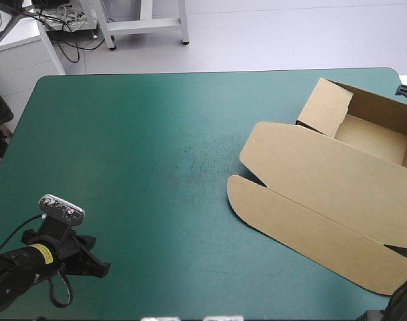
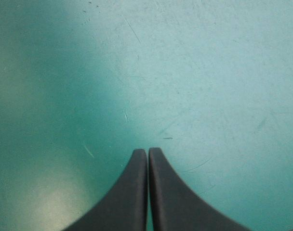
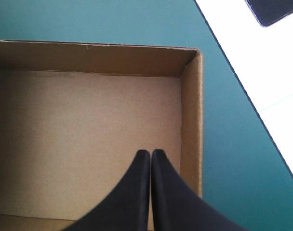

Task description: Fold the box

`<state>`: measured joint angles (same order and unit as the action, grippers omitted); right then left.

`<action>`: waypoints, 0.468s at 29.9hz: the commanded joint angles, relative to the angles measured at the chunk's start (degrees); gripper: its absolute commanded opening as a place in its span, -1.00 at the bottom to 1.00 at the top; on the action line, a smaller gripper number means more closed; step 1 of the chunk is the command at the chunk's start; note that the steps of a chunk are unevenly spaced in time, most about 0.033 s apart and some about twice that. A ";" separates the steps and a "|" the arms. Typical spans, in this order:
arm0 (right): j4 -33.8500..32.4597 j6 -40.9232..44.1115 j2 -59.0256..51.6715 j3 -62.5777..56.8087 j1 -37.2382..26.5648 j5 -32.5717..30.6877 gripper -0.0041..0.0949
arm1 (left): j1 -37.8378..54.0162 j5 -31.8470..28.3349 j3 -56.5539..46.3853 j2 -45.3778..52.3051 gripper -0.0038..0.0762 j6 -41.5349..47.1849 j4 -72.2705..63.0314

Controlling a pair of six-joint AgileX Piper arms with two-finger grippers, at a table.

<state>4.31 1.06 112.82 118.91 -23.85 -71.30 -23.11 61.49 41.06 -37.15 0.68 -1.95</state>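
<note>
The brown box (image 1: pixel 324 194) lies at the table's right side as an open tray (image 1: pixel 374 134) with raised walls. Its lid is flat on the cover and reaches toward the front edge. My left gripper (image 1: pixel 103 269) sits low near the front left corner, far from the box, shut with nothing in it. In the left wrist view the left gripper (image 2: pixel 147 151) points at bare cover. My right gripper (image 3: pixel 150 153) is shut and empty, pointing at the tray's floor (image 3: pixel 88 134) close to a corner wall (image 3: pixel 192 120). Only a bit of it shows at the right edge of the high view.
Teal-green cover (image 1: pixel 156 154) stretches between the left gripper and the box. The tray stands close to the table's far right corner, and the table's edge (image 3: pixel 233 72) runs just past the tray's wall, with pale floor beyond it.
</note>
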 commanded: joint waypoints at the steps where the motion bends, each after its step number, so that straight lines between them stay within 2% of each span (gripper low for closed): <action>1: 1.87 -0.70 -5.74 1.95 1.36 -0.55 -0.95 | -0.43 -2.51 1.35 0.13 -0.93 0.14 -0.48; 4: 5.38 -1.40 -7.44 1.95 3.65 -0.55 -0.95 | -0.43 -2.73 1.35 0.13 -0.93 0.14 0.50; 8: 6.68 -2.39 -9.19 1.22 9.15 -0.55 -0.95 | -0.43 -4.21 0.77 0.13 -0.93 0.14 2.86; 14: -0.30 -1.06 -11.13 1.20 21.23 -0.33 -0.95 | -0.43 -5.17 0.64 0.13 -0.93 0.14 3.03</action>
<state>7.43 -0.33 105.92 118.69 -7.06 -71.37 -23.11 59.54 40.21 -37.04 0.68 0.82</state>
